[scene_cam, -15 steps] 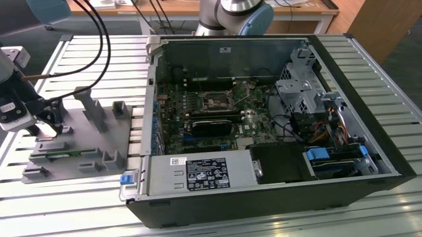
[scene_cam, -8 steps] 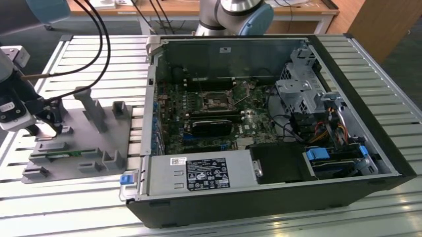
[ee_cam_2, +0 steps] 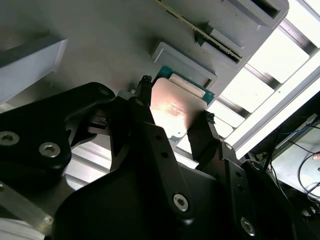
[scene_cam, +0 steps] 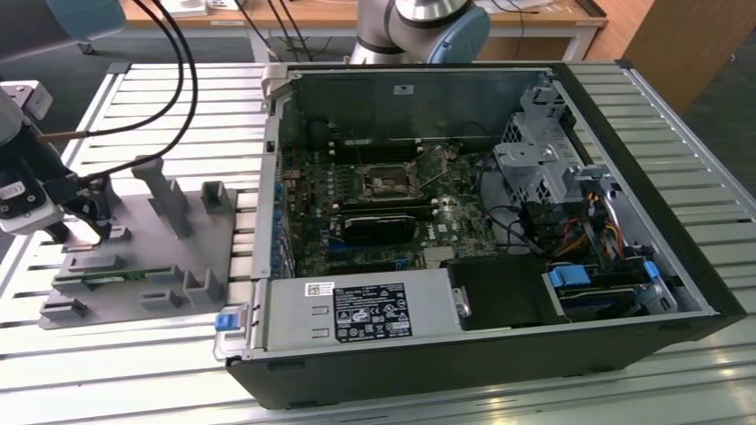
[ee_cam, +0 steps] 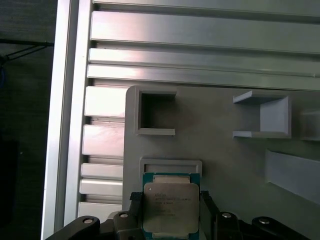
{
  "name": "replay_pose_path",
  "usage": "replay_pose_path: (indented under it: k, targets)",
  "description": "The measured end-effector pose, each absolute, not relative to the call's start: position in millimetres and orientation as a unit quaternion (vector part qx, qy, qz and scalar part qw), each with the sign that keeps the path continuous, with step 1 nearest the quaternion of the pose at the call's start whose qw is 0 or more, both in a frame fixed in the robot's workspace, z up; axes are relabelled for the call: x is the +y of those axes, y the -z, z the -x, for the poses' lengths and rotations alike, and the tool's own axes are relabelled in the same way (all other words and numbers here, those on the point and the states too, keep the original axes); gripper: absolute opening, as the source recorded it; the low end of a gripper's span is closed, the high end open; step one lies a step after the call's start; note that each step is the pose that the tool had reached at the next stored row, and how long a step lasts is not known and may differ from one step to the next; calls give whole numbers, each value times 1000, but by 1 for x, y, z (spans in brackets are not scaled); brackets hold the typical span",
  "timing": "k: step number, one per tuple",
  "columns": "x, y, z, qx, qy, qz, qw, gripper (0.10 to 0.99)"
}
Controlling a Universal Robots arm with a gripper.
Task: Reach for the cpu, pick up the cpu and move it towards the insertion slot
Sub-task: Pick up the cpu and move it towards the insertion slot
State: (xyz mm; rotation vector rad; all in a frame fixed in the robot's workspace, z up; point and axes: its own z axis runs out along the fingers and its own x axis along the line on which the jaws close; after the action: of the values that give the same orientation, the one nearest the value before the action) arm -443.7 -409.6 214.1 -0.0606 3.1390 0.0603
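a: what's holding everything up?
b: a table (scene_cam: 177, 106) of long silvery metal slats with gaps between them.
a: and straight on it?
b: 2 things. a flat grey plate (scene_cam: 230, 243) with raised blocks and pockets sits toward the exterior view's left. an open black computer case (scene_cam: 413, 376) lies on its side just beside it, toward the exterior view's right.
a: anything on the plate?
b: a narrow green strip (scene_cam: 112, 279) in a slot, and the cpu (ee_cam: 171, 207) by a shallow framed pocket near the plate's edge. i can't tell whether it rests on the plate.
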Motion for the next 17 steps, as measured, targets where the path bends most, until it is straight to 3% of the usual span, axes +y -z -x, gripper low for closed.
replay_pose_path:
  k: [17]
  targets:
    - [-410,-219,444,1000,-19,19,1,537]
